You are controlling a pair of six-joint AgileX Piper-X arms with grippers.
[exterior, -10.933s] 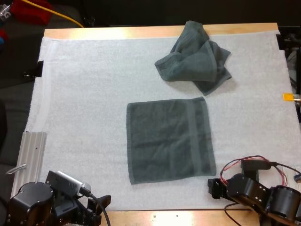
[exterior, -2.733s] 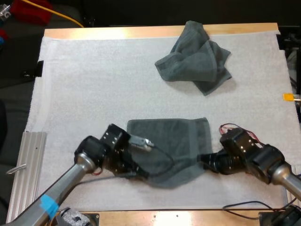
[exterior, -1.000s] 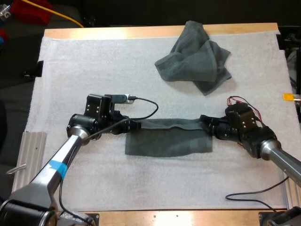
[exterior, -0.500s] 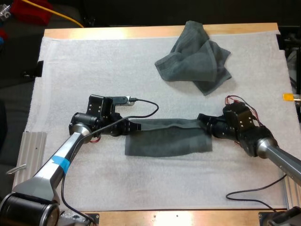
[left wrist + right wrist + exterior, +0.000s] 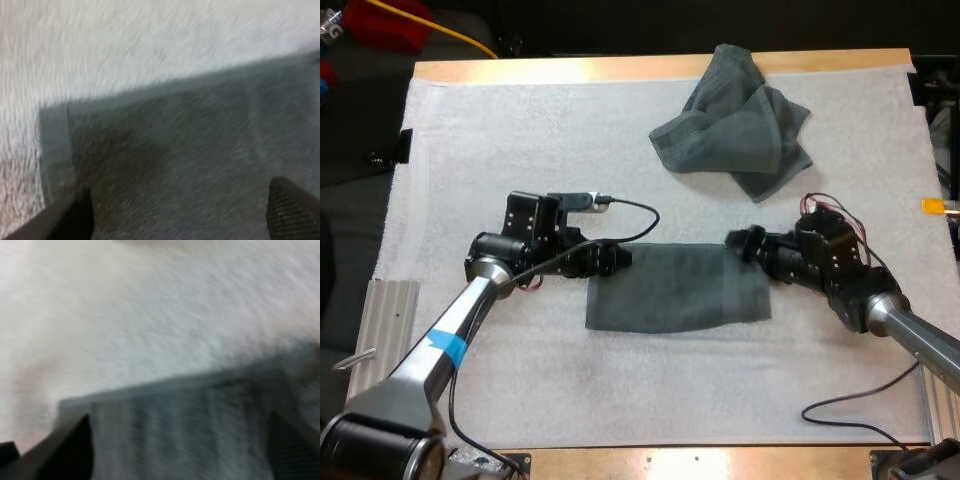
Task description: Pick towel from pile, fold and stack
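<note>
A dark grey-green towel [image 5: 675,290], folded in half, lies flat in the middle of the white mat [image 5: 520,150]. My left gripper [image 5: 617,258] hovers at the folded towel's far left corner, fingers apart with nothing between them. The left wrist view has that gripper [image 5: 182,215] open over the towel [image 5: 190,150] near its hemmed corner. At the far right corner my right gripper [image 5: 735,243] is open too. In its wrist view the right gripper [image 5: 182,450] stands spread above the towel's far edge [image 5: 190,425]. A crumpled towel [image 5: 740,125] sits at the back right.
A ribbed metal rail [image 5: 385,330] lies along the mat's left edge near the front. The wooden table edge [image 5: 620,68] runs along the far side. Bare mat stretches to the left and in front of the folded towel.
Both grippers have let go of the towel's lifted edge and opened. The fold now lies flat, and both grippers have shifted slightly inward over its far corners.
</note>
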